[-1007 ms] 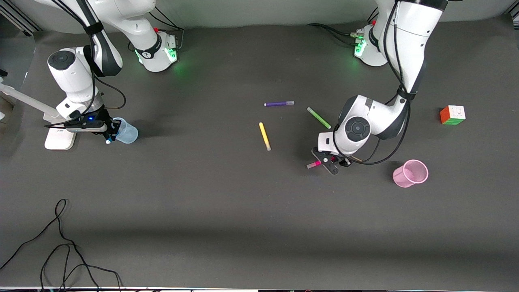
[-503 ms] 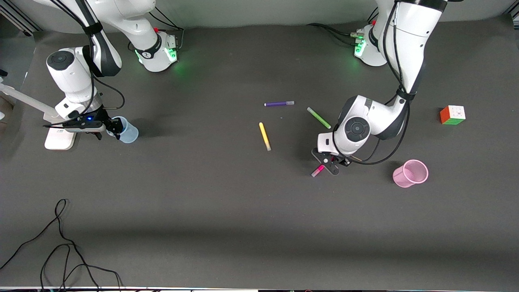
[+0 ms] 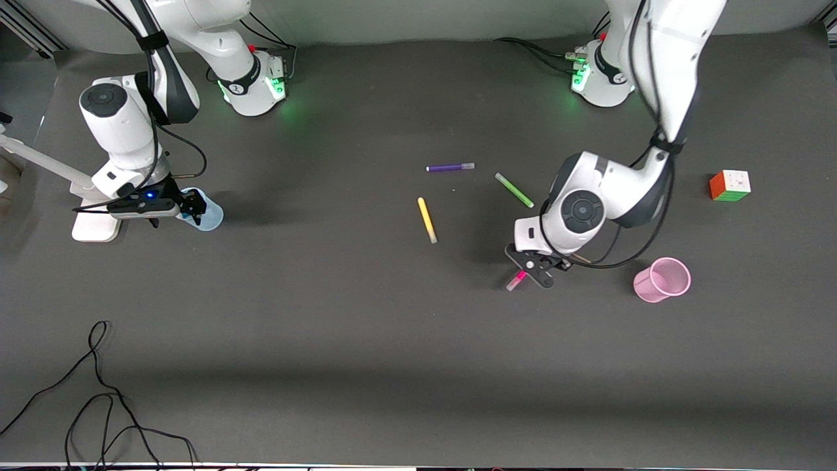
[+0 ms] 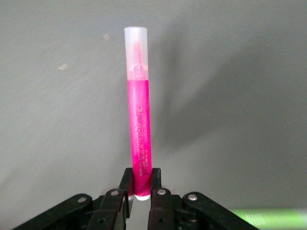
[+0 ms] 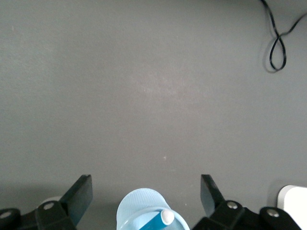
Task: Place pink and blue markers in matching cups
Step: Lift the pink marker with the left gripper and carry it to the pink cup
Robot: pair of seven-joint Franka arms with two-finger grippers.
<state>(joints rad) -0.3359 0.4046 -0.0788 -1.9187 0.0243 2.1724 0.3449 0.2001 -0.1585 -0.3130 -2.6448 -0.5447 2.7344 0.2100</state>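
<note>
My left gripper point(image 3: 531, 269) is shut on the magenta-pink marker point(image 3: 516, 280) and holds it just above the table, toward the right arm's end from the pink mesh cup point(image 3: 662, 280). In the left wrist view the pink marker point(image 4: 138, 120) sticks out from between the fingers of the left gripper point(image 4: 140, 188), pale cap outward. My right gripper point(image 3: 189, 207) is open over the pale blue cup point(image 3: 210, 216). In the right wrist view the blue marker point(image 5: 160, 221) stands in the blue cup point(image 5: 136, 211), pale tip up, below the spread right gripper point(image 5: 145, 186).
A purple marker point(image 3: 450, 167), a green marker point(image 3: 514, 190) and a yellow marker point(image 3: 427, 220) lie mid-table. A colour cube point(image 3: 730, 185) sits toward the left arm's end. A white stand base point(image 3: 97, 226) is beside the blue cup. A black cable point(image 3: 98, 392) lies near the front edge.
The right gripper has let go of the blue marker, which now stands in the blue cup. The left gripper has turned the pink marker's free end toward the front camera and shifted slightly.
</note>
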